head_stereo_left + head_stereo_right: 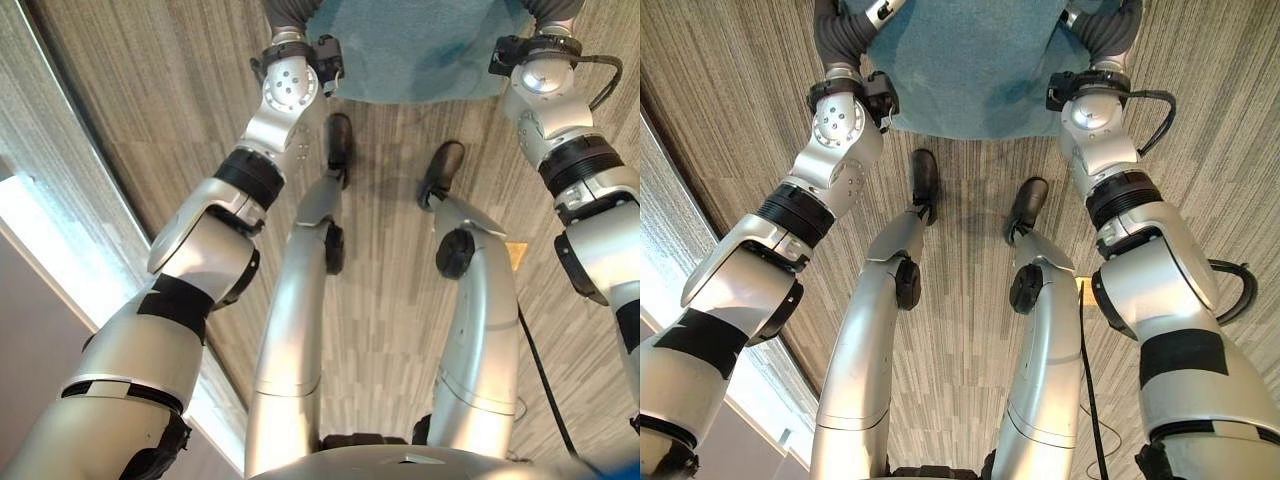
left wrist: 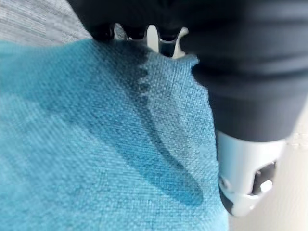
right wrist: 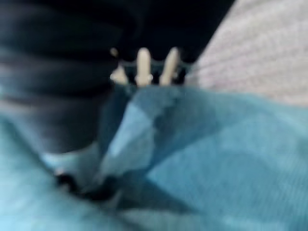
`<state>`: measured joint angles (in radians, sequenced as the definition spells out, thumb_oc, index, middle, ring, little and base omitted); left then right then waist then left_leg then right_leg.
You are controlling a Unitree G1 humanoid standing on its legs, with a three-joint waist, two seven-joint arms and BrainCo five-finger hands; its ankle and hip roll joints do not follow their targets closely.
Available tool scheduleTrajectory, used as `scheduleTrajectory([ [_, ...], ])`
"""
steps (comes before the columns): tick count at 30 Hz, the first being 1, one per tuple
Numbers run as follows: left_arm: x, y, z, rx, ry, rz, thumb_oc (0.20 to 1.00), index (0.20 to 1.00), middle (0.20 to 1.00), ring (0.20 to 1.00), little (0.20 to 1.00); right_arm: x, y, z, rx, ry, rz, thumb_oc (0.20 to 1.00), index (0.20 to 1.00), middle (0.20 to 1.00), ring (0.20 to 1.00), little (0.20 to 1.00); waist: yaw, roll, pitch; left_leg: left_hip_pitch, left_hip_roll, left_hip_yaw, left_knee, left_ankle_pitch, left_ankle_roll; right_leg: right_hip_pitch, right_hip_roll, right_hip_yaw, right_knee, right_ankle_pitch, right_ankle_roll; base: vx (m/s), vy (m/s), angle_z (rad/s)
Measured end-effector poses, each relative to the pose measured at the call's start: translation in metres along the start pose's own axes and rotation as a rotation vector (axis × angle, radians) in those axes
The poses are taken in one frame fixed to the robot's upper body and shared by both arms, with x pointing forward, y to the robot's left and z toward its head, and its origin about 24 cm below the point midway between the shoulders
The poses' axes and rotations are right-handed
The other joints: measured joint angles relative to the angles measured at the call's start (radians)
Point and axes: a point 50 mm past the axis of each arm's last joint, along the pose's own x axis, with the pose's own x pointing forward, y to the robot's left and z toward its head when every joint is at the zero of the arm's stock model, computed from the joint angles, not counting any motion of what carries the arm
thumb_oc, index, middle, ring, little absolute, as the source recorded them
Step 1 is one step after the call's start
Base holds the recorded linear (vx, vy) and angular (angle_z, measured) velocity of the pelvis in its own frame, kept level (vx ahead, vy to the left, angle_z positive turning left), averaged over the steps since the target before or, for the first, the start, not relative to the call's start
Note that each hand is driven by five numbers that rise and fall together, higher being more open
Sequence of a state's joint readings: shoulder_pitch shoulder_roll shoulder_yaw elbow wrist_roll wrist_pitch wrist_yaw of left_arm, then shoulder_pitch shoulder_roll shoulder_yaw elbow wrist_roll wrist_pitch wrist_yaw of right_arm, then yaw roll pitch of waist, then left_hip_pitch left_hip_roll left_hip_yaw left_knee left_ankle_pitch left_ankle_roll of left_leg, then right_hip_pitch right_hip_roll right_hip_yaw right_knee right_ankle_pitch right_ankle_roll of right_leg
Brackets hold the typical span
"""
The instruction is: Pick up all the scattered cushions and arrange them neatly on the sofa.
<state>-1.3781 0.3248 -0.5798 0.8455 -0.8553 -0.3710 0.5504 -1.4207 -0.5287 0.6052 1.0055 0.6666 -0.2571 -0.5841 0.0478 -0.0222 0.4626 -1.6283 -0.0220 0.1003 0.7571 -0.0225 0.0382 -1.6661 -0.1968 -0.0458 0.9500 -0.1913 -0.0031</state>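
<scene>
- One teal cushion is in view, held out in front of the robot between both arms, above the striped grey-brown carpet floor; its far part is cut off by the top edge of both eye views.
- The left hand is at the cushion's left edge. In its wrist view the dark ribbed cover hides most of it, and the fingers sink behind the fabric edge, so I cannot tell whether they are curled or straight.
- The right hand is at the cushion's right edge. Its wrist view is blurred: pale fingers show past the cover above a bunched fold of the fabric, and their state cannot be told.
- A pale strip runs along the carpet's left edge, with a grey surface beyond it.
- The carpet to the right lies open to the edge of the view.
</scene>
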Motion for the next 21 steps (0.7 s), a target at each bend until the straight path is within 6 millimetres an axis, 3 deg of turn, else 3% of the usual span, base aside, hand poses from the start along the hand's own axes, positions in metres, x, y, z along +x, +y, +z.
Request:
scheduleTrajectory([
  [14, 0.005, 0.014, 0.010, -0.093, -0.021, 0.055, 0.200, 0.200, 0.200, 0.200, 0.200, -0.001, 0.003, 0.013, 0.108, -0.026, 0.019, 0.200, 0.200, 0.200, 0.200, 0.200, -0.007, 0.000, 0.000, 0.000, 0.004, 0.000, -0.017, 0.003, -0.004, -0.001, 0.008, 0.000, -0.014, 0.001, -0.001, -0.01, -0.004, 0.00],
  [18, 0.003, 0.010, 0.029, -0.169, -0.079, 0.019, 0.200, 0.200, 0.200, 0.200, 0.200, -0.003, 0.001, 0.030, 0.153, -0.101, 0.053, 0.200, 0.200, 0.200, 0.200, 0.200, -0.008, 0.001, 0.000, 0.008, 0.003, -0.014, -0.132, 0.057, -0.014, 0.004, 0.023, -0.024, -0.109, 0.044, -0.005, -0.03, -0.020, -0.03],
  [21, -0.002, 0.010, 0.030, -0.200, -0.088, 0.013, 0.200, 0.200, 0.200, 0.200, 0.200, -0.009, 0.001, 0.029, 0.168, -0.118, 0.061, 0.200, 0.200, 0.200, 0.200, 0.200, -0.010, 0.005, 0.004, 0.031, 0.004, -0.045, -0.180, 0.085, -0.028, 0.038, 0.031, -0.052, -0.152, 0.055, -0.014, -0.08, -0.025, 0.00],
])
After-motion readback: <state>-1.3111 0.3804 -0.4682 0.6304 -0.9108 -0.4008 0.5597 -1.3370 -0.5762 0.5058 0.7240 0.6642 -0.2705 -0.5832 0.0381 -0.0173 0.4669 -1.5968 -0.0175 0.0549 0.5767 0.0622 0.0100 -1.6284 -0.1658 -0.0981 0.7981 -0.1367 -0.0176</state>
